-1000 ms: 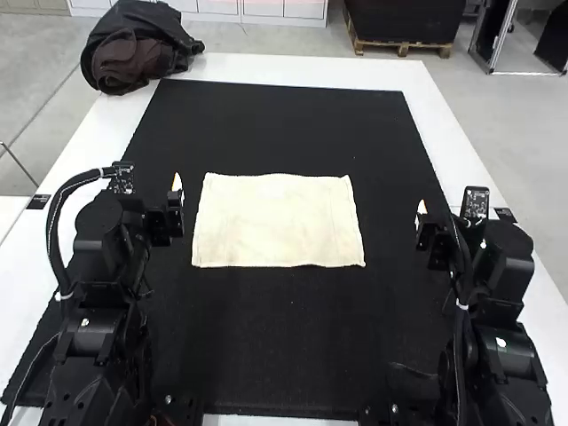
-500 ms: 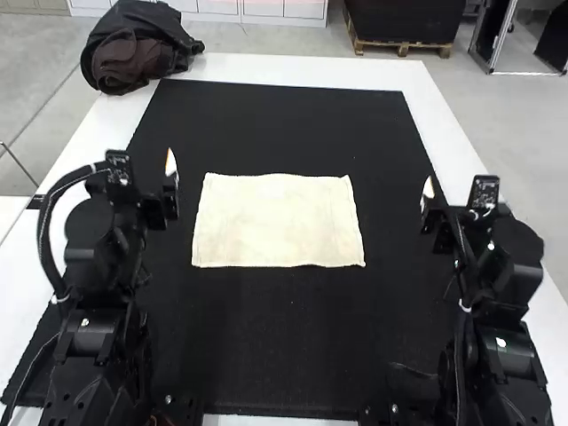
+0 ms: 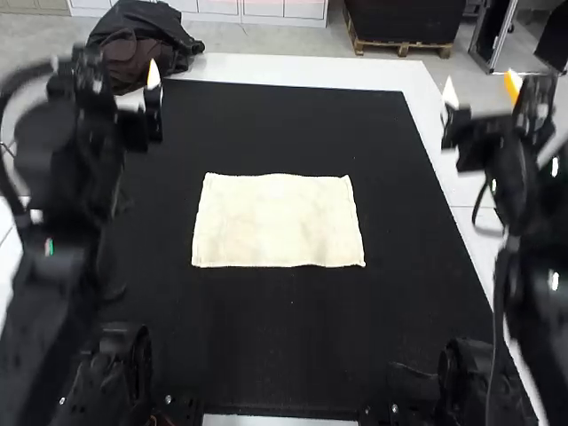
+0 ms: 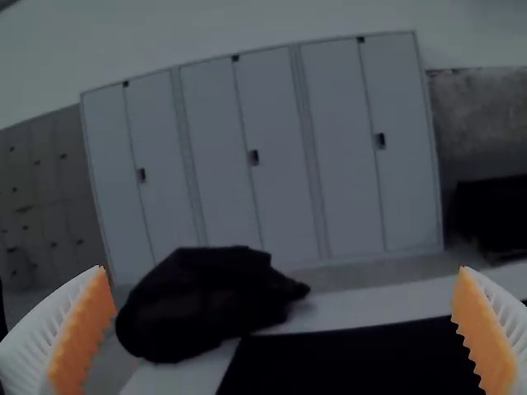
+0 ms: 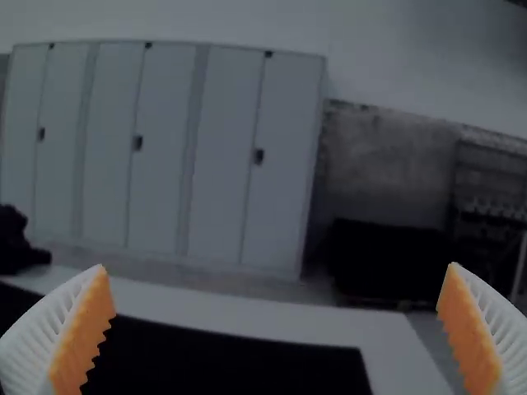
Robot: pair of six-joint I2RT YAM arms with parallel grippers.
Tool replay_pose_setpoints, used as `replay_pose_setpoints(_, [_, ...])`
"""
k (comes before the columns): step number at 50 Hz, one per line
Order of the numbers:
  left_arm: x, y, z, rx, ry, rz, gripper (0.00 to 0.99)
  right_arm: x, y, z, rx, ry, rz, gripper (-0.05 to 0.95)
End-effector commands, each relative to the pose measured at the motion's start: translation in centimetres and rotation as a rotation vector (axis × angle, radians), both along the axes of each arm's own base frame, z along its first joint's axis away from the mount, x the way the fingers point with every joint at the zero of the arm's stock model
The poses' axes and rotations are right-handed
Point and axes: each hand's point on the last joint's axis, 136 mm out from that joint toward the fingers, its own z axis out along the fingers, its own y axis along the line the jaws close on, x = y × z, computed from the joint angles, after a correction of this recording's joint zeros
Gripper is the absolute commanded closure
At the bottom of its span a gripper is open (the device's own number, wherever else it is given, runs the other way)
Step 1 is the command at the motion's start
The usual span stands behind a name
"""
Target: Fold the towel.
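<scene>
The cream towel (image 3: 278, 221) lies flat as a smooth rectangle, its long sides running across the black mat. Raised at the left of the high view, my left gripper (image 3: 120, 99) is beyond and to the left of the towel, touching nothing. My right gripper (image 3: 482, 99) is raised at the far right, well away from the cloth. In the left wrist view the left gripper (image 4: 282, 276) has its orange pads wide apart with nothing between them. The right gripper (image 5: 277, 276) is likewise open and holds nothing in the right wrist view.
A black mat (image 3: 293, 120) covers most of the white table (image 3: 311, 69). Dark bundled fabric (image 3: 142, 44) sits at the table's far left corner, near the left gripper in the high view.
Both arms have risen and moved forward, up toward the top of the high view; the right one also shifted outward to the right. The towel has stayed where it was.
</scene>
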Motion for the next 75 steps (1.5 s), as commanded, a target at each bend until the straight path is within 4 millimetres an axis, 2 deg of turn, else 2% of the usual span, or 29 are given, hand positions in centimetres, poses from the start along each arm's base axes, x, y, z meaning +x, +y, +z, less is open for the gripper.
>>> replay_pose_setpoints(1, [3.2, 0.1, -0.6, 0.004, 0.098, 0.001, 0.039, 4.3, -0.5, -1.6, 0.076, 0.16, 0.012, 0.0])
replay_pose_setpoints(9, [7.6, 1.3, -3.2, -0.059, 0.229, 0.043, 0.039, 9.4, -1.5, -5.7, 0.142, 0.35, -0.01, 0.0])
replay_pose_setpoints(12, [9.4, 1.6, -5.6, -0.067, 0.319, 0.051, 0.038, 10.8, -1.5, -7.3, 0.16, 0.397, -0.007, 0.0])
replay_pose_setpoints(19, [12.6, 1.2, -13.8, -0.118, 0.571, 0.014, 0.036, 13.2, -2.6, -11.2, 0.17, 0.44, -0.054, 0.0])
replay_pose_setpoints(23, [13.5, 1.7, -16.4, -0.139, 0.623, 0.03, 0.043, 14.1, -2.9, -13.4, 0.173, 0.469, -0.066, 0.0])
replay_pose_setpoints(29, [13.8, 1.9, -18.0, -0.167, 0.625, 0.035, 0.043, 14.9, -3.9, -18.1, 0.179, 0.585, -0.135, 0.0])
replay_pose_setpoints(34, [13.8, 1.2, -18.9, -0.176, 0.611, 0.007, 0.044, 15.6, -3.5, -21.6, 0.175, 0.682, -0.124, 0.0])
replay_pose_setpoints(37, [13.8, 0.8, -19.6, -0.175, 0.626, -0.007, 0.044, 15.8, -2.9, -22.9, 0.16, 0.721, -0.11, -0.01])
replay_pose_setpoints(46, [13.8, -0.6, -24.4, -0.2, 0.767, -0.076, 0.039, 16.7, -0.4, -25.4, 0.111, 0.8, -0.057, -0.01])
replay_pose_setpoints(55, [14.5, -1.1, -27.6, -0.224, 0.839, -0.119, 0.039, 17.6, 2.6, -25.8, 0.079, 0.814, 0.013, -0.01])
replay_pose_setpoints(64, [16.0, -1.1, -29.8, -0.229, 0.877, -0.118, 0.039, 18.1, 5.5, -27.7, 0.052, 0.854, 0.059, -0.01])
replay_pose_setpoints(75, [17.5, -0.9, -30.5, -0.229, 0.873, -0.115, 0.038, 19.0, 6.1, -29.1, 0.076, 0.866, 0.058, -0.01])
